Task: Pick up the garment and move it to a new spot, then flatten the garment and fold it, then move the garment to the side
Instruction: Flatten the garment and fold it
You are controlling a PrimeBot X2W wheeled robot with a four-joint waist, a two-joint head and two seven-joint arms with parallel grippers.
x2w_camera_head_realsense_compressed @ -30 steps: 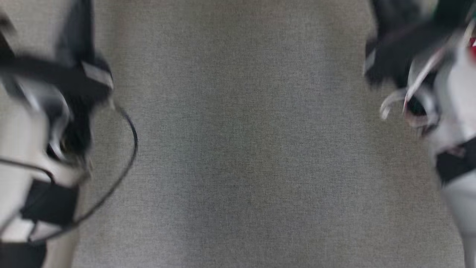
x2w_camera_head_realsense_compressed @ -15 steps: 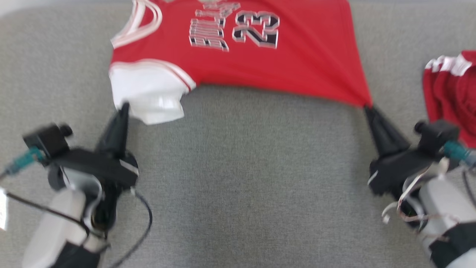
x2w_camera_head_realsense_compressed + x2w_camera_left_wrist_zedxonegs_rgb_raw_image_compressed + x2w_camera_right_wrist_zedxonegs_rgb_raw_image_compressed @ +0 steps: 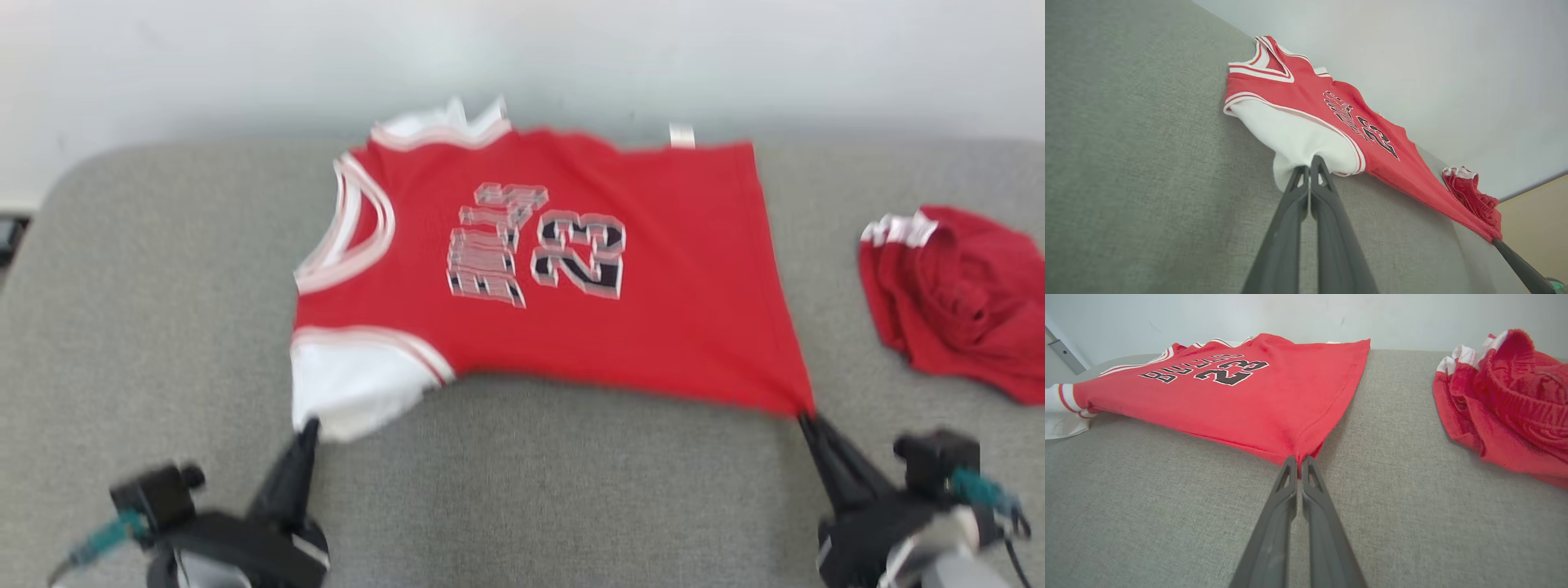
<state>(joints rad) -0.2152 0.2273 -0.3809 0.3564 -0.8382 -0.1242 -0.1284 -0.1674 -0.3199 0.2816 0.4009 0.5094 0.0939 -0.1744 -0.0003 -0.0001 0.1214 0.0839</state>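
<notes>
Both jaws are pinched fully shut on cloth, one on each near corner of the jersey (image 3: 637, 327).

- Left jaws: closed on the white panel (image 3: 1298, 139) at the armhole end.
- Right jaws: closed on the red hem corner (image 3: 1300, 451). The fabric puckers to a point at the tips.

Key relation: the jersey lies flat on the grey bench (image 3: 531, 506), wholly on the far side of both jaws, away from the robot. Its long axis, collar to hem, runs crosswise, collar end toward the robot's left and hem toward its right. The near edge spans between the two grips, so each arm owns its own end and neither is nearer.

The far edge sits close to the back rim of the bench.

My read: this is flatten or reposition. An even pull toward the robot should keep the near edge taut.

A crumpled second red garment (image 3: 955, 302) sits off to the right, apart from the jersey and nearest the right arm. Watch it on any sideways move.
</notes>
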